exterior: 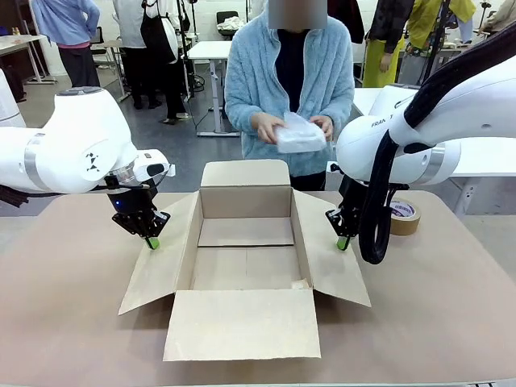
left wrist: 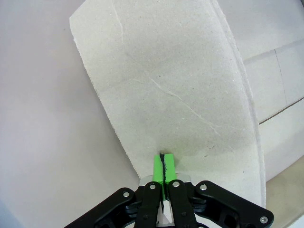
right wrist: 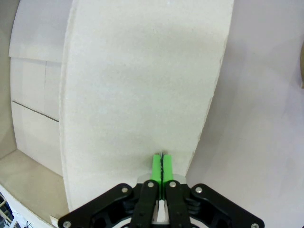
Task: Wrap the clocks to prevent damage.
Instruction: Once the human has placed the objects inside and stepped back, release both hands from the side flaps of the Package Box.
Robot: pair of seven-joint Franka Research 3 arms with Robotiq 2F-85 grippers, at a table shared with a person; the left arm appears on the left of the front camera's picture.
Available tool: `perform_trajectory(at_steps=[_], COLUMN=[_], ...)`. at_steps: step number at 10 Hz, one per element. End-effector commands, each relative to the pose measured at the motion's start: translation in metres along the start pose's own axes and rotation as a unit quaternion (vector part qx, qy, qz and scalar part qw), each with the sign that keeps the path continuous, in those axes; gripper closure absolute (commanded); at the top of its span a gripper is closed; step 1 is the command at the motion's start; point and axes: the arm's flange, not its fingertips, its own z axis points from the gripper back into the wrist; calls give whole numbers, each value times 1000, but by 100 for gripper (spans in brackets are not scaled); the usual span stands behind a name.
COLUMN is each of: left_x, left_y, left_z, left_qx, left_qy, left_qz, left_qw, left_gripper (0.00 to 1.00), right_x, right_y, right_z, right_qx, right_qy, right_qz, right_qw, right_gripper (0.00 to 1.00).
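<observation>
Just beyond the open brown cardboard box (exterior: 246, 201), the whitish bubble-wrap bundle (exterior: 300, 135) is held by a person (exterior: 278, 76) — left gripper (exterior: 152, 242) and right gripper (exterior: 343, 242) are closed empty, tips on its flaps.

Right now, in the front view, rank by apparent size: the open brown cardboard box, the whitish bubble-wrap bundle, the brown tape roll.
1. Open brown cardboard box, largest.
2. Whitish bubble-wrap bundle, though farther off.
3. Brown tape roll, partly hidden, smallest.

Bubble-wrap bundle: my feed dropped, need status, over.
Left gripper shut, tip on left flap of open brown cardboard box; right gripper shut, on right flap. Whitish translucent bubble-wrap bundle in person's hands, beyond box. Nothing blocking box opening.
</observation>
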Motion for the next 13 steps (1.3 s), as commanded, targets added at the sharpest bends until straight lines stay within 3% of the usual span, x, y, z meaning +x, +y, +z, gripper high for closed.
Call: perform_trajectory(at_steps=[1, 13], left_x=[-1, -1], left_y=[0, 0], left_z=[-1, -1], left_qx=[6, 6], left_qy=[2, 2], left_qz=[5, 5], left_qw=[1000, 1000], left_gripper=[99, 99], right_x=[-1, -1], right_y=[1, 1], right_z=[1, 1], right_qx=[0, 0], right_qy=[1, 1], right_qz=[1, 1], right_qw=[1000, 1000], right_gripper=[99, 99])
